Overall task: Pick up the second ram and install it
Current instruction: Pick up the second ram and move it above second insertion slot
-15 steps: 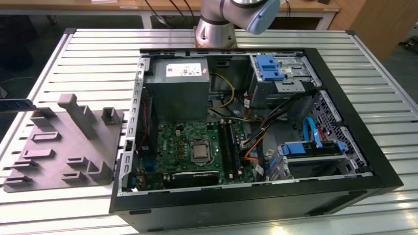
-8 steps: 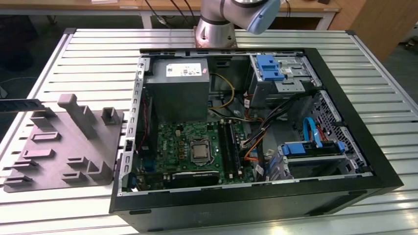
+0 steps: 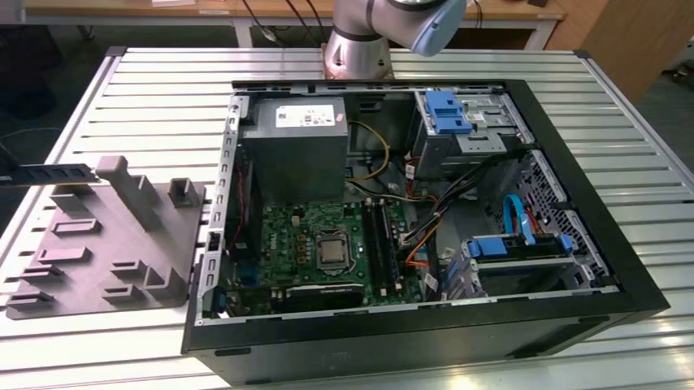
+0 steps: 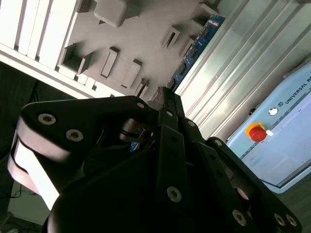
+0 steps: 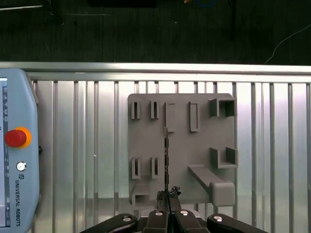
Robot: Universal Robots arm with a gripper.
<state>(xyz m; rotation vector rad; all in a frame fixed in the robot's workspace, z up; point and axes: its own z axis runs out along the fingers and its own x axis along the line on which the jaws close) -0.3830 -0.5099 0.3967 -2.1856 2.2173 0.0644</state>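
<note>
Gripped the ram [image 4: 198,44] [image 5: 166,145], a thin, flat blue board, by one end between the clenched black metal fingers [image 4: 171,109] of the gripper [image 5: 167,195]. Held it edge-on over the tray [image 5: 146,145], a matte grey moulded plate with rectangular slots and raised blocks. Had ribbed aluminium table [image 5: 87,145] under the tray. Hung well apart from the open black case [image 3: 564,244], which stood beside the tray toward the exterior view's right.
</note>
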